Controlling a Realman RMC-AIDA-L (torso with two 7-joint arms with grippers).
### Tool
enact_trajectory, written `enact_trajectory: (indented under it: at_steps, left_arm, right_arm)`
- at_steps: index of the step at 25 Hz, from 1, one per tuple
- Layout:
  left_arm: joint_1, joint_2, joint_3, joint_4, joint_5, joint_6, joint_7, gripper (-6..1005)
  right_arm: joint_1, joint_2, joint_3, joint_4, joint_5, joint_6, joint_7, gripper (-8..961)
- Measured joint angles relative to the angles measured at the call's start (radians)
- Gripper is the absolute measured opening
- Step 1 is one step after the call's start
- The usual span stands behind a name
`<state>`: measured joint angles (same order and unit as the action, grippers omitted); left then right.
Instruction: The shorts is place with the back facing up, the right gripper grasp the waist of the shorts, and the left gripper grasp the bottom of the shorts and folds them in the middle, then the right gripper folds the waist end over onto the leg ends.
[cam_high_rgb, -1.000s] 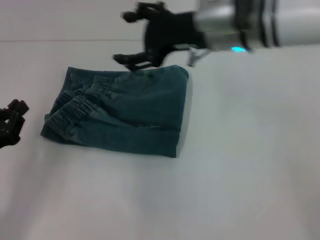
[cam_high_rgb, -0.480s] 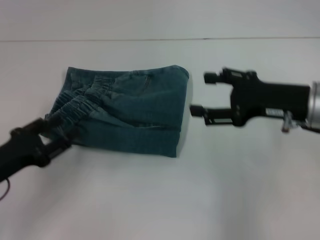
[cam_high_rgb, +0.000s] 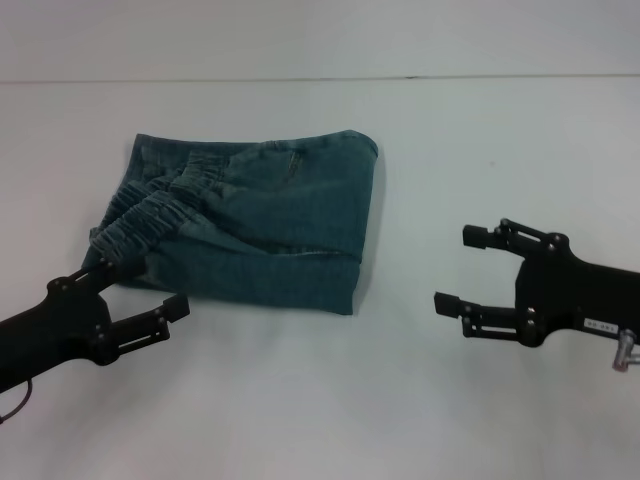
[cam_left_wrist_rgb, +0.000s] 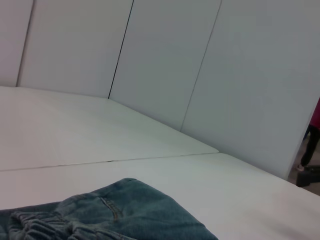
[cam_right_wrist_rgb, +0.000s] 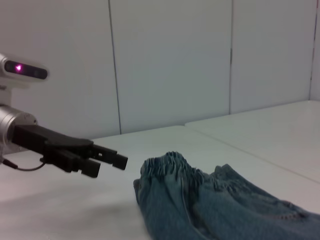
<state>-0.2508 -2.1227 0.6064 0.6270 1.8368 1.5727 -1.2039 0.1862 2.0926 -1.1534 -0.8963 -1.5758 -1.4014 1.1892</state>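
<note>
We judge the folding to be done, or very nearly: the shorts (cam_high_rgb: 250, 230) lie on the white table (cam_high_rgb: 460, 140) as a compact, layered bundle, with the ruffled waist of the shorts (cam_high_rgb: 150, 215) lying on top at our left side and a smooth folded edge at the side toward our right. The leg ends are not clearly visible; we take them to be tucked under the waistband, though we cannot confirm that. If anything is left, it is only a tidy-up of the bunched waistband and drawing both arms away.

Neither claw holds cloth. The left claw (cam_high_rgb: 135, 310) sits just at the near-left corner of the bundle, close beside the waistband, its fingers spread apart and empty; whether one fingertip brushes the denim we cannot tell. The right claw (cam_high_rgb: 482, 268) hovers well apart from the shorts on our right, nearer to us than the folded edge, fingers also spread wide and empty. In the right wrist view the left claw (cam_right_wrist_rgb: 102, 160) shows just beside the gathered waistband (cam_right_wrist_rgb: 170, 167), not gripping it
</note>
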Motion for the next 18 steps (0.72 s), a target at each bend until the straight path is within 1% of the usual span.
enact_trajectory:
  at_steps: [6,18]
  left_arm:
    - [-0.005,0.000,0.001,0.000,0.023,0.000,0.012,901]
    - [-0.008,-0.006,0.009,-0.006,0.029,-0.008,0.038,900]
  right_arm:
    - [-0.011,0.001,0.047,0.061,0.001,-0.026,-0.085,922]
    - [-0.002,0.000,0.067,0.117,0.001,-0.029,-0.146,920]
